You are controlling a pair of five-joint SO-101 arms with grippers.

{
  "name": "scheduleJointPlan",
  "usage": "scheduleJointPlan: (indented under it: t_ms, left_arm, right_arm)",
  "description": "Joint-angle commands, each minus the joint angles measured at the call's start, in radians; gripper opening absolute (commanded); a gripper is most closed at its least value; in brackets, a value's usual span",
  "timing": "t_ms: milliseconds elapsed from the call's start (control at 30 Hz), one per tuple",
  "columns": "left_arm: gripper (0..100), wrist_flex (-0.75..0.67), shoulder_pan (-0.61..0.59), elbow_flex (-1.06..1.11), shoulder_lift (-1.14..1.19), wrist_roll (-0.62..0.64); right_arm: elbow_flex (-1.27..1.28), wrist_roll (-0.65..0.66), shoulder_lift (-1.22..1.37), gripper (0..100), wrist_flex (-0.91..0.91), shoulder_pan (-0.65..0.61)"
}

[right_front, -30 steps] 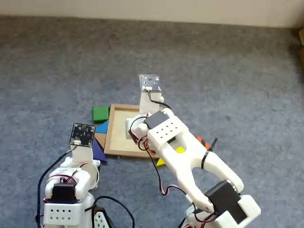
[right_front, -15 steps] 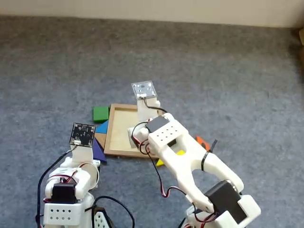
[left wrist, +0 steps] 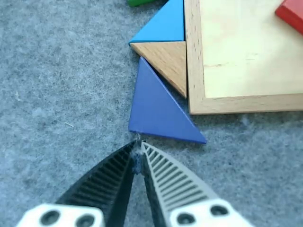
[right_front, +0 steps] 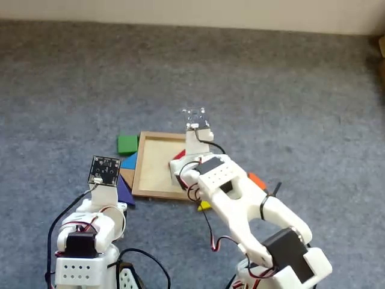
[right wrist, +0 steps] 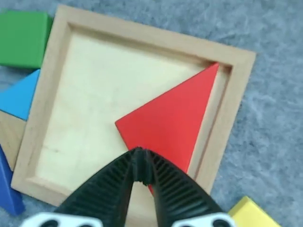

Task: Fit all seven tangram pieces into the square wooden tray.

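One red triangle [right wrist: 173, 124] now shows in the tray [right wrist: 142, 37]; right fingers [right wrist: 110, 188] closed, empty

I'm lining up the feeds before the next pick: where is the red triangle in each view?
High view: red triangle, a sliver in the tray beside the white arm.
Left wrist view: red triangle, one corner cut by the frame edge, inside the tray.
Right wrist view: red triangle, flat in the tray, one tip in a corner.
Shared landmark: the tray's wooden rim.
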Motion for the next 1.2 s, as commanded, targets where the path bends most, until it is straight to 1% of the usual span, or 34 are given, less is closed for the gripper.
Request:
scheduleJointPlan:
  t_ms: [0,233,467,600,733,867,1033,1167]
  left_arm:
    - [1,0.005,-0.008,0.019,-0.025,-0.008]
    - [1,0.005,-0.008,0.019,-0.025,-0.008]
    - [1,0.005,-0.008,0.019,-0.025,-0.008]
    - [1,0.005,-0.008,0.019,-0.025,-0.008]
    - [1,0.005,-0.008,0.019,-0.025,-0.008]
    - [1,0.005,-0.008,0.019,-0.025,-0.008]
    - [1,0.005,-0.008,0.019,-0.025,-0.008]
    - [1,0.005,-0.008,0.019,-0.025,-0.008]
  right_arm:
    - [-0.004,0.006,-0.007,0.5,-0.021,0.038]
    - [0.001,0.012,-0.007,0.5,-0.018,0.099]
    - [-0.001,0.014,-0.021,0.5,-0.016,0.102]
    - [-0.004,0.014,-0.096,0.5,0.045,0.101]
    - [-0.005,0.006,-0.148,0.5,0.013,0.085]
    - [-0.002,0.012,-0.082,0.5,-0.116,0.073]
    - [-0.004,0.012,0.071,0.5,-0.122,0.082]
    - [-0.004,0.015,0.108,0.5,-0.108,0.131]
